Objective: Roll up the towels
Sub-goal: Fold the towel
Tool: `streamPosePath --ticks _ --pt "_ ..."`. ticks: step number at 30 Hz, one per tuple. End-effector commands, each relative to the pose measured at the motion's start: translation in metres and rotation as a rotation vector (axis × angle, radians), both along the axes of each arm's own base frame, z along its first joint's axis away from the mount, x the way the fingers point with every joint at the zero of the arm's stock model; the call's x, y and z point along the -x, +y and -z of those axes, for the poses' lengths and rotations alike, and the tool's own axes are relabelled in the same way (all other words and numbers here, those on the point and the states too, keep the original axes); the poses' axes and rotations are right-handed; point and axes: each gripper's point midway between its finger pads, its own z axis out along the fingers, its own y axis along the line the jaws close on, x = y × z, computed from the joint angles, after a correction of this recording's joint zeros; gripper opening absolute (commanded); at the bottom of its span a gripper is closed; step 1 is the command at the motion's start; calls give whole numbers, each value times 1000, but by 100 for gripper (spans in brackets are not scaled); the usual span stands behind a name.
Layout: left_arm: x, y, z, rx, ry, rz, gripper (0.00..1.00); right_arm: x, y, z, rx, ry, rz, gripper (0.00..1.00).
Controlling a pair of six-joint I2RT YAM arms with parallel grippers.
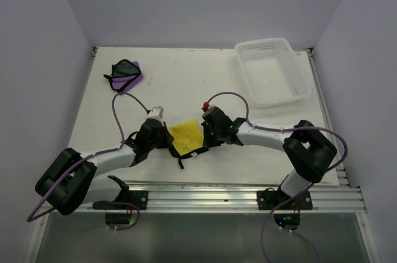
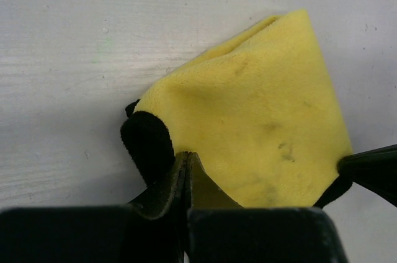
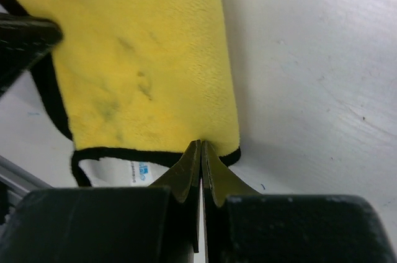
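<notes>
- The soft bright yellow towel (image 1: 186, 134) lies right between the two pincers.
- The left pincer (image 2: 186, 160) and right pincer (image 3: 201, 148), both pressed together, seem to pinch its opposite edges.

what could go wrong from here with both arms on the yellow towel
The right gripper pinches only the very edge of the yellow towel, so it may slip free. The left gripper holds the opposite side close by; rolling inward could make the two collide. The towel humps up, so the roll may skew.
</notes>
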Motion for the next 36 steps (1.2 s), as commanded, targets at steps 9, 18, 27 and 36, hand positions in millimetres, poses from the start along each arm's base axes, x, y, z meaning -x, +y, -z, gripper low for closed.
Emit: streamPosePath --ticks 9,18,27,36 --pt "-17 2 -14 -40 -60 -17 0 21 -23 43 43 66 37 0" --pt "-34 -7 -37 -58 -152 38 0 28 -12 32 -6 66 14 0" --pt "-44 -23 -43 -50 -187 112 0 39 7 -10 -89 12 -2 7" --pt "-38 -29 -51 -8 -195 136 0 -12 16 -66 -52 -138 16 7"
